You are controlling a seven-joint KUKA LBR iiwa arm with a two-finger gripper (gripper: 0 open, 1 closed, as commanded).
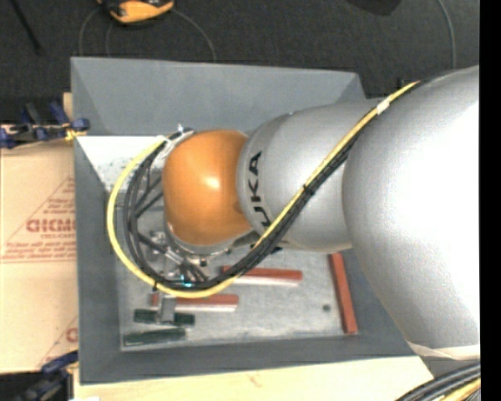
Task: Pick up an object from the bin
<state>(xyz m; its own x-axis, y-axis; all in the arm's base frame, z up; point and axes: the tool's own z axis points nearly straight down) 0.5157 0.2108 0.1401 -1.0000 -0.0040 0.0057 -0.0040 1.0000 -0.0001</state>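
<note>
**Gripper low in bin's front-left, grip state hidden**

The arm [376, 182] comes in from the right & covers most of the bin [96, 249]. Its orange wrist cover [202, 186] and a loop of yellow & black cables [121, 224] sit over the gripper [169, 289], so only bits of metal & dark parts show below the cover. Can't tell whether the gripper is wide, narrow or holding anything, as cover & cables block it.

Nearest things, front-left of the floor:
- A dark green bar [163, 317] lies flat just below the gripper. A dark upright part crosses its middle; unclear if that is gripper or a thing.
- A 2nd dark green bar [154, 337] lies by the front wall, just beside the 1st & approx parallel.
- A short red stick [209, 304] lies flat to the right of the gripper, its left end showing just left of the dark upright part.

Further right:
- A longer red stick [271, 276] lies behind the short one, its left end hidden by the arm.
- A 3rd red stick [343, 295] lies along the right wall, running front to back, its far end cut off by the arm.

The back half of the floor is hidden under the arm.
</note>
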